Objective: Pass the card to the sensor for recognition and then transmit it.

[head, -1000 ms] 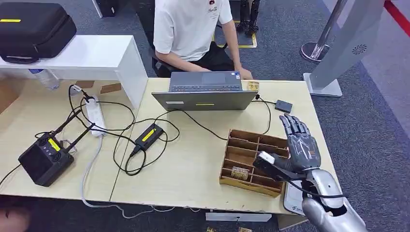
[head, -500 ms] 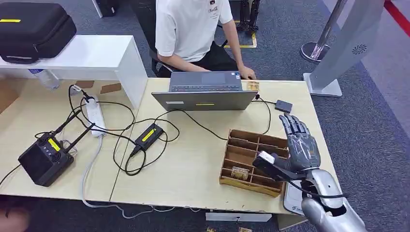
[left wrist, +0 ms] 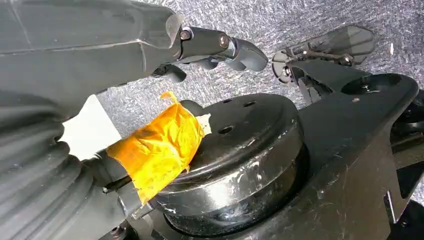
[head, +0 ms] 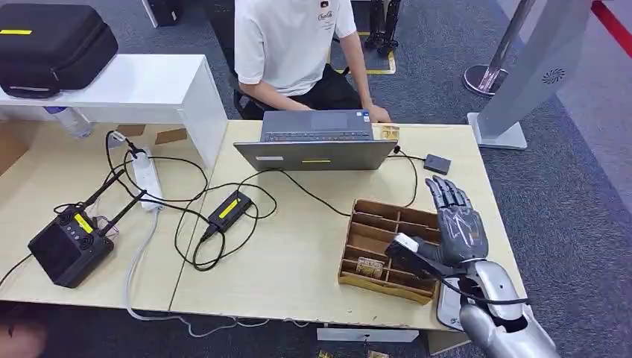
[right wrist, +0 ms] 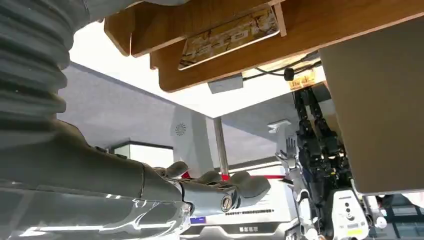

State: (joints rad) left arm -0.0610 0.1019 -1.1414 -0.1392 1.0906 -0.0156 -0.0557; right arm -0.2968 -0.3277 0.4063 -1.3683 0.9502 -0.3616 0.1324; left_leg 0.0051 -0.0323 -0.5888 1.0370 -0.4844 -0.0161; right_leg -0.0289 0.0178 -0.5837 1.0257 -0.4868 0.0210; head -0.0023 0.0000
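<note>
- The pale wooden table (head: 298, 253) spreads out below me, with a person in a white shirt (head: 287, 41) seated at its far edge.
- An open grey laptop (head: 317, 142) sits in front of that person, its back toward me.
- A wooden divided tray (head: 376, 224) lies near my right side; my right hand (head: 456, 227) hangs over the tray's right end.
- My right hand's fingers are stretched out flat and apart, holding nothing, thumb reaching over the tray.
- My left hand (left wrist: 75, 60) hangs low by the grey carpet; its fingers stretch out with nothing in them.
- A small dark sensor (head: 437, 164) rests on the table beyond my right hand, near the laptop's corner.
- The card (head: 370, 266) lies in a near compartment of the tray, just beside my thumb, not touched.
</note>
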